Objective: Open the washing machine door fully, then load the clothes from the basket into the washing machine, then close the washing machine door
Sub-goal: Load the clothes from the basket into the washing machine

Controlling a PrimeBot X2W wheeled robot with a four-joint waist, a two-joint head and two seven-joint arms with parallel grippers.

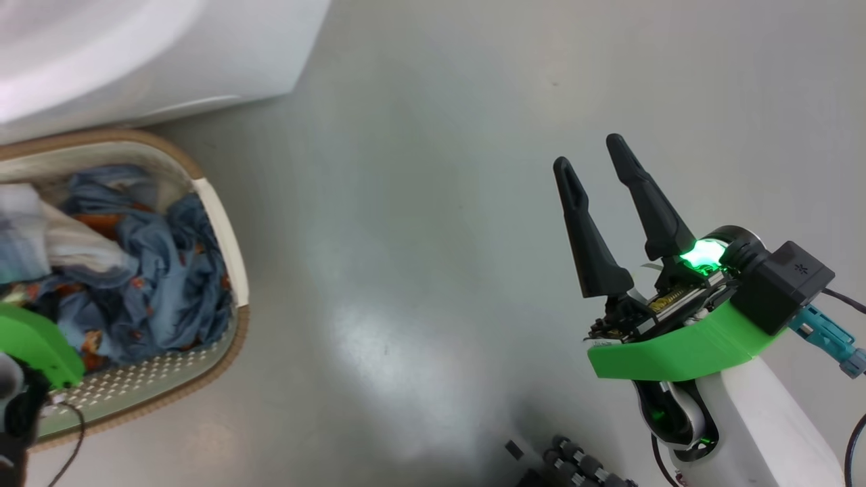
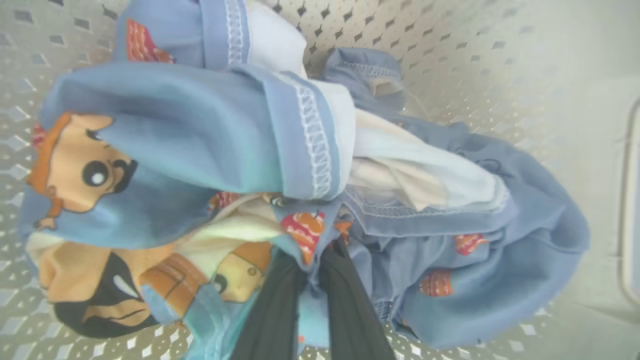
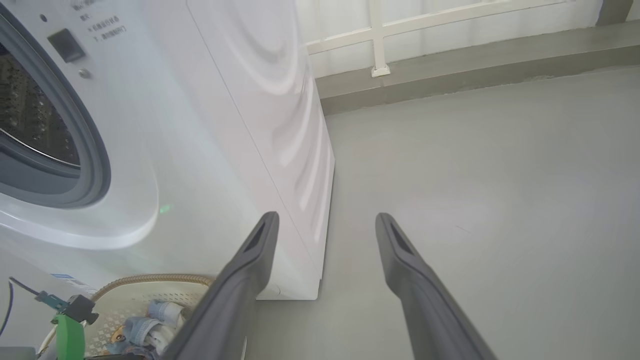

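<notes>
The clothes (image 1: 145, 270), light blue with orange cartoon prints and some white fabric, lie piled in the cream perforated basket (image 1: 223, 223) at the left. In the left wrist view my left gripper (image 2: 315, 257) reaches into the basket (image 2: 450, 55), its two dark fingers shut on a fold of the clothes (image 2: 200, 145). My right gripper (image 1: 595, 159) hangs open over bare floor at the right, holding nothing. The white washing machine (image 3: 210, 130) shows its grey gasket and steel drum (image 3: 30, 115); its corner (image 1: 135, 54) stands just behind the basket. The washing machine door is out of view.
Grey floor (image 1: 419, 203) stretches between the basket and my right arm. A low kerb and white railing (image 3: 450, 65) run behind the machine. Part of my base (image 1: 575, 467) shows at the bottom edge. My left arm's green cover (image 1: 37, 345) sits over the basket's near end.
</notes>
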